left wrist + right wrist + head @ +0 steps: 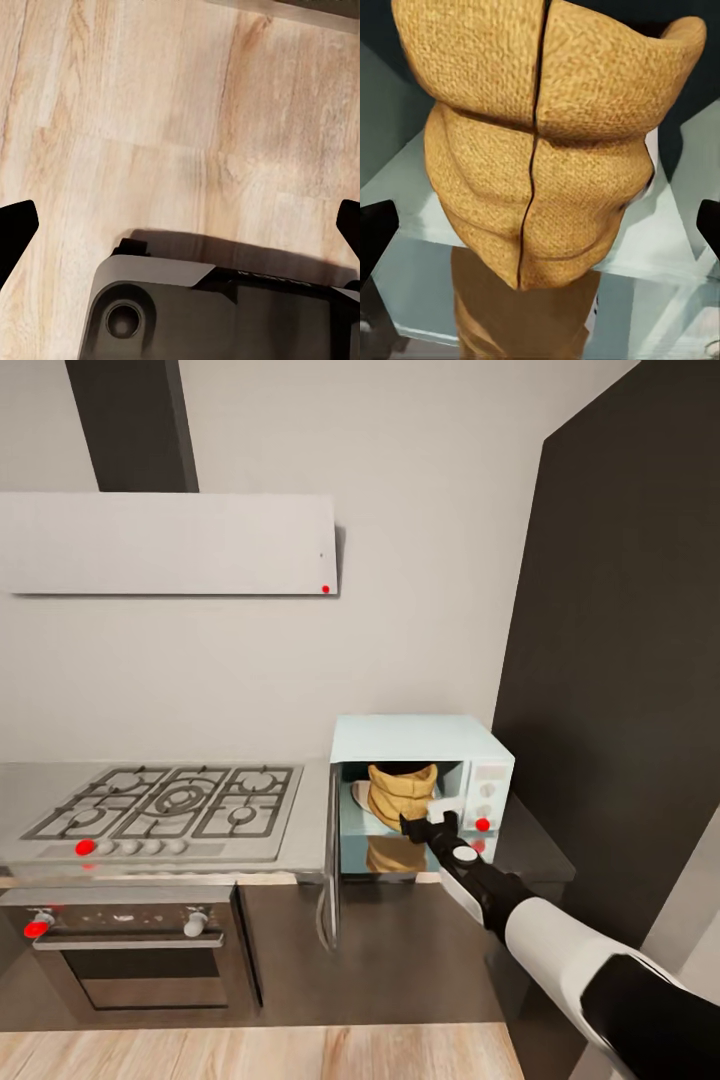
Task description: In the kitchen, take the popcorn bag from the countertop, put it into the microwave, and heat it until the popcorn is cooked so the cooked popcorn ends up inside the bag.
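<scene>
The bag (pixel 402 796) stands in the open microwave (pixel 420 745) on the grey countertop (pixel 310 830), just ahead of the right gripper's (pixel 424 824) spread jaws. Left gripper (pixel 180 225) open over wood floor (pixel 150 112).

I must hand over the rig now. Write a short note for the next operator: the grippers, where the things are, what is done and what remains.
Right gripper: open at the microwave's mouth, fingers apart on either side of the popcorn bag, not clamping it.
Left gripper: open, pointing down at the wooden floor.
The popcorn bag stands upright on the glass plate inside the microwave, whose door is swung open.
Done: bag moved into the microwave.
Left: pull the right arm out, close the door, start heating. I cannot see any popcorn in the bag.
</scene>
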Tool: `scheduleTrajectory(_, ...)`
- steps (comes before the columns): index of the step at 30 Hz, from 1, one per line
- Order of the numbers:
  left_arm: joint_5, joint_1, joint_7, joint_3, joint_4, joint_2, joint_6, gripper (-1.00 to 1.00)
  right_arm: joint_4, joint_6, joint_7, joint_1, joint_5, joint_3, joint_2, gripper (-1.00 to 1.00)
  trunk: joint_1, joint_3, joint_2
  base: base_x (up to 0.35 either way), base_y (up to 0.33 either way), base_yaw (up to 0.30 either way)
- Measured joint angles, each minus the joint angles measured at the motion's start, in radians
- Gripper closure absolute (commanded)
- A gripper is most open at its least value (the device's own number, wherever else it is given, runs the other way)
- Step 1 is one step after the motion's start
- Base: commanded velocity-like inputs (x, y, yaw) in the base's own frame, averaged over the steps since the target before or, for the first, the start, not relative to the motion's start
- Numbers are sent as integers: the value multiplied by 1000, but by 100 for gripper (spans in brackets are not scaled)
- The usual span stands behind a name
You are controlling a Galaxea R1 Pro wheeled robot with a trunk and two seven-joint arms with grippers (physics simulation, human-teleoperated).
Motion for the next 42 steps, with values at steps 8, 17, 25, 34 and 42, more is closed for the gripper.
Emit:
scheduleTrajectory(8, 2, 0, 0, 0, 0, 1, 0, -100, 5, 1, 8, 0, 1, 1, 5, -100, 0, 0, 0, 148, 0, 0)
scheduleTrajectory(17, -4, 0, 0, 0, 0, 2, 0, -100, 5, 1, 8, 0, 2, 2, 4, -100, 0, 0, 0, 148, 0, 0)
scheduleTrajectory(25, -4, 0, 0, -1, 0, 2, 1, -100, 5, 1, 8, 0, 2, 3, 4, -100, 0, 0, 0, 132, 43, 0)
scheduleTrajectory(34, -4, 0, 0, 0, 0, 2, 1, -100, 5, 1, 8, 1, 2, 5, 4, -100, 0, 0, 0, 104, 2, 0)
scheduleTrajectory(42, -4, 0, 0, 0, 0, 2, 1, -100, 5, 2, 8, 2, 3, 6, 4, -100, 0, 0, 0, 45, 26, 0)
